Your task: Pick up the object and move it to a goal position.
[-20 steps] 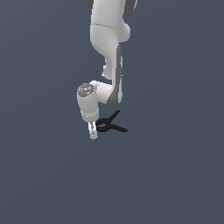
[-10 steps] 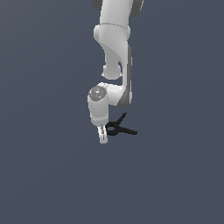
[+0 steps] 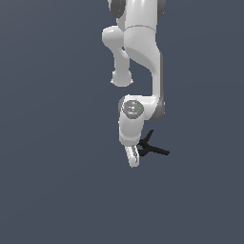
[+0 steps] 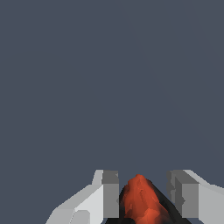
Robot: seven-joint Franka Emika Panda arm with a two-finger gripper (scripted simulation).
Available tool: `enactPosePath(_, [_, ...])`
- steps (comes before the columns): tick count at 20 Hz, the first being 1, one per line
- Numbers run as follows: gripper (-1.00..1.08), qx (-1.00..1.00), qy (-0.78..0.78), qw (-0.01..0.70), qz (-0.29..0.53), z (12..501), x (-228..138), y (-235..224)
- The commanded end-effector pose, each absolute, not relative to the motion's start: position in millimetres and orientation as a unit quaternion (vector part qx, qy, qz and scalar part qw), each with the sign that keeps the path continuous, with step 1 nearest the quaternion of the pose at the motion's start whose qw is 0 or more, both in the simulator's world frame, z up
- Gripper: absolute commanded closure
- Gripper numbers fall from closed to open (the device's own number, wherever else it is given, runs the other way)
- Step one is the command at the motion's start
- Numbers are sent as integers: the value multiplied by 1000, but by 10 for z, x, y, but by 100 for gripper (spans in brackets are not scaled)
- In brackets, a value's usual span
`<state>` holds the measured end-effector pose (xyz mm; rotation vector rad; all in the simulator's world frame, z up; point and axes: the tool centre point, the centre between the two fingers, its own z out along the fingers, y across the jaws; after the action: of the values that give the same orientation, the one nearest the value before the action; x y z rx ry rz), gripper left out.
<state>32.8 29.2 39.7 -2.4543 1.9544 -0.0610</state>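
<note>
The small black spring clamp (image 3: pixel 156 149) sticks out from my gripper (image 3: pixel 134 159) toward the exterior view's right, its two thin handles splayed. In the wrist view the clamp's red tip (image 4: pixel 141 199) fills the space between my two grey fingers (image 4: pixel 110 192), with black parts of the clamp below it. The gripper (image 4: pixel 142 192) is shut on the clamp. The fingers hide the clamp's red tip in the exterior view. No goal marker shows in either view.
The white arm (image 3: pixel 140 57) hangs down from the top of the exterior view. Around it there is only a plain dark grey-blue ground (image 3: pixel 52 190) with no other objects or edges in view.
The arm and gripper have moved toward the exterior view's right and slightly lower in the picture. The clamp has travelled along with the fingers.
</note>
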Motion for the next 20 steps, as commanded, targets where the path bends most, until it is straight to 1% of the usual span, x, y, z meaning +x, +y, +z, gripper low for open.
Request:
enactPosePath(1, [108, -782, 623, 3, -20, 451, 470, 526])
enactPosePath(6, [108, -782, 623, 3, -20, 514, 702, 911])
enactPosePath(10, [108, -782, 623, 3, -20, 551, 843, 1134])
enactPosePath(20, [108, -782, 623, 3, -20, 595, 1027, 1404])
